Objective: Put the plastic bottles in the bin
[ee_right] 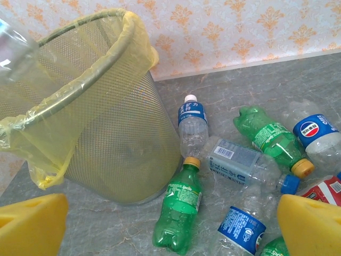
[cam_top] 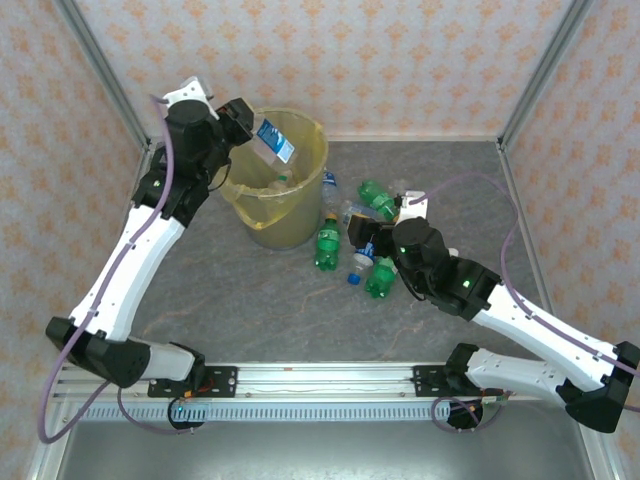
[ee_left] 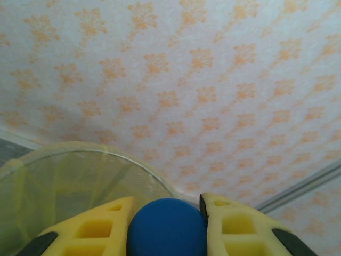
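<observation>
Room first: grey marbled counter (cam_top: 250, 300), boxed in by walls in pale wallpaper w/ orange floral print (cam_top: 400, 60). Alu frame posts (cam_top: 545, 65) in the back corners.

Round mesh bin lined w/ translucent yellow plastic bag (cam_top: 300, 215) stands back-left on the counter, bag folded over the rim. Contents: at least one clear plastic bottle, can't tell how many in all.

Your left gripper (cam_top: 248, 122) is clamped tight on the blue cap (ee_left: 168, 229) of a clear plastic bottle w/ blue label (cam_top: 273, 140). That bottle hangs tilted over the bin mouth, above the rim.

The other bottles lie in a loose pile on the counter just right of the bin:
- green Sprite bottle w/ yellow cap (ee_right: 178, 210), cap end by the bin's base
- clear bottle w/ white cap + blue label (ee_right: 192, 125), beside the bin wall
- crushed clear bottle w/ blue cap + white label (ee_right: 245, 162)
- green bottle w/ orange cap (ee_right: 272, 138)
- clear bottle w/ Pepsi label (ee_right: 314, 133), far right

Your right gripper (ee_right: 170, 234) hovers above the near side of the pile, jaws spread wide, nothing btw the yellow fingers (ee_right: 32, 224).
</observation>
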Robot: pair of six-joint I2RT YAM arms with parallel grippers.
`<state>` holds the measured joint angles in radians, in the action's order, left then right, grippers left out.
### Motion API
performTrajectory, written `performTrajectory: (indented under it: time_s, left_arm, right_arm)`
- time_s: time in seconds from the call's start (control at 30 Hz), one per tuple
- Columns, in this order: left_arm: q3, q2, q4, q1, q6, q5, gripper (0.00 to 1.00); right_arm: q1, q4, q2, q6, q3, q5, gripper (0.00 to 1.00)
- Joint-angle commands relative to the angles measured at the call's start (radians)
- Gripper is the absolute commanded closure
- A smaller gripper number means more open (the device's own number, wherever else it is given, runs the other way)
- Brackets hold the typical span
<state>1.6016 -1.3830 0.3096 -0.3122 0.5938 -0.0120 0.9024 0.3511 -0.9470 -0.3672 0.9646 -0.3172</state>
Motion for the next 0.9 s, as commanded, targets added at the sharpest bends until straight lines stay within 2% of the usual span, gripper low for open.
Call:
performTrajectory:
  time_s: [0.0, 0.3, 0.4, 0.53, 0.73, 0.87]
  left_arm:
    - [0.037, -0.059, 0.008, 0.004, -0.091, -0.063, 0.77]
    - [0.097, -0.208, 0.085, 0.001, -0.13, 0.032, 0.7]
    - [0.12, -0.233, 0.105, -0.001, -0.144, 0.084, 0.56]
    - [0.133, -0.233, 0.125, -0.005, -0.15, 0.098, 0.27]
    - [0.133, -0.206, 0.137, -0.008, -0.142, 0.101, 0.2]
    - [0.133, -0.19, 0.143, -0.011, -0.13, 0.114, 0.2]
  right_arm:
    - [0.001, 0.02, -0.001, -0.018, -0.003, -0.009, 0.0]
    - [0.001, 0.037, 0.006, -0.027, 0.002, -0.025, 0.0]
    - [0.001, 0.041, 0.005, -0.028, 0.006, -0.03, 0.0]
    - [0.0, 0.037, 0.005, -0.03, 0.002, -0.037, 0.0]
    - [0.001, 0.031, -0.003, -0.035, -0.007, -0.045, 0.0]
    - [0.0, 0.04, -0.016, -0.047, -0.003, -0.078, 0.0]
